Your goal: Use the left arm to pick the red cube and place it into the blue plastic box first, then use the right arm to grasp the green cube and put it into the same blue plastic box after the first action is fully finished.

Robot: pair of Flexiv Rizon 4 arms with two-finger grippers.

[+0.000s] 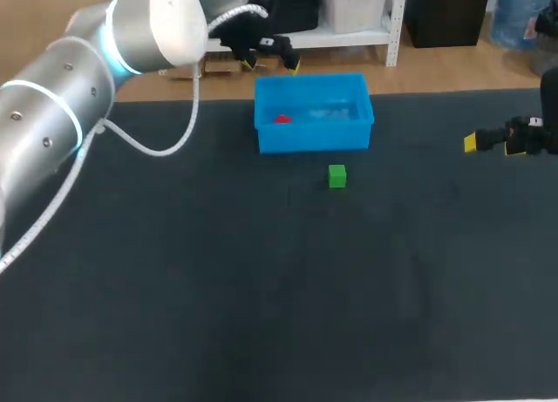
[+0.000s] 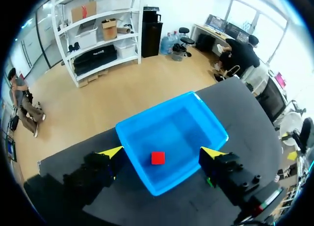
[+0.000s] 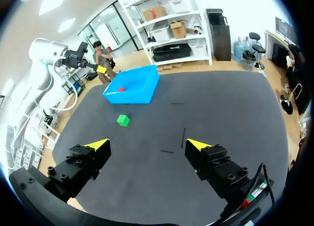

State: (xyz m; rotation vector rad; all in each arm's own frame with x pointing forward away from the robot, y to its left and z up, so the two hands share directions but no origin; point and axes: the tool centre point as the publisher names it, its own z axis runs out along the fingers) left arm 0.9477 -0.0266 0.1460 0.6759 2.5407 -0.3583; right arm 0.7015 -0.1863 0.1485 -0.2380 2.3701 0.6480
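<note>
Your right gripper (image 3: 147,143), fingers spread and empty, faces the green cube (image 3: 123,120) just short of the blue box (image 3: 130,96) holding the red cube (image 3: 121,89); let the open left gripper (image 1: 272,64) above it clear, then straddle the green cube squarely.

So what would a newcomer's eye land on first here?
The bright blue box at the far side of the dark table, with a small red cube lying inside it. Just in front of the box sits a green cube, alone on the table, and the left claw hangs open above the box.
</note>
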